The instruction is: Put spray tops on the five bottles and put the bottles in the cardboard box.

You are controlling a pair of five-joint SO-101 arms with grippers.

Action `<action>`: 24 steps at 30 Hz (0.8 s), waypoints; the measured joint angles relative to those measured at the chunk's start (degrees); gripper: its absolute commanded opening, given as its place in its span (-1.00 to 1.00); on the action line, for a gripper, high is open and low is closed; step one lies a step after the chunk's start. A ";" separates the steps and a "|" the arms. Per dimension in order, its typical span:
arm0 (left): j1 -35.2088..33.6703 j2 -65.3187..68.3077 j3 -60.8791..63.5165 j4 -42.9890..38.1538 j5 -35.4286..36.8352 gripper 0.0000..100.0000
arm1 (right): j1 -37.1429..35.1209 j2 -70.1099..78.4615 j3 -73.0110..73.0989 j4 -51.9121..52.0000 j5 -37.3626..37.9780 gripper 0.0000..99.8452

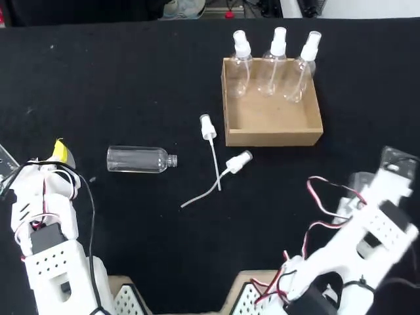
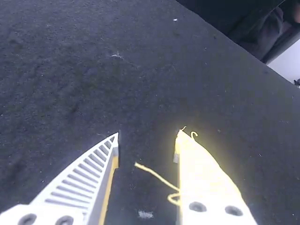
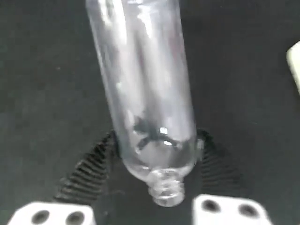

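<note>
The cardboard box (image 1: 273, 134) stands at the back right of the table. Three clear bottles with white spray tops (image 1: 275, 60) lean upright against its far wall. A fourth clear bottle (image 1: 139, 159) lies capless on its side left of centre. Two loose spray tops (image 1: 209, 128) (image 1: 239, 161) lie in front of the box, their tubes crossing. My right gripper (image 3: 157, 138) is part open around a fifth capless bottle (image 3: 145, 79), whose open neck points back toward the wrist. My left gripper (image 2: 147, 136) is open over bare black cloth, near the table's left edge (image 1: 60, 151).
The right arm (image 1: 377, 226) stands at the front right and the left arm (image 1: 46, 236) at the front left, each trailing loose wires. Black cloth covers the table. Open room lies between the lying bottle and the arms.
</note>
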 measured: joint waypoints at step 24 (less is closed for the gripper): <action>0.00 0.00 0.00 0.00 0.00 -0.62 | 7.12 0.00 -16.00 13.45 45.36 -0.88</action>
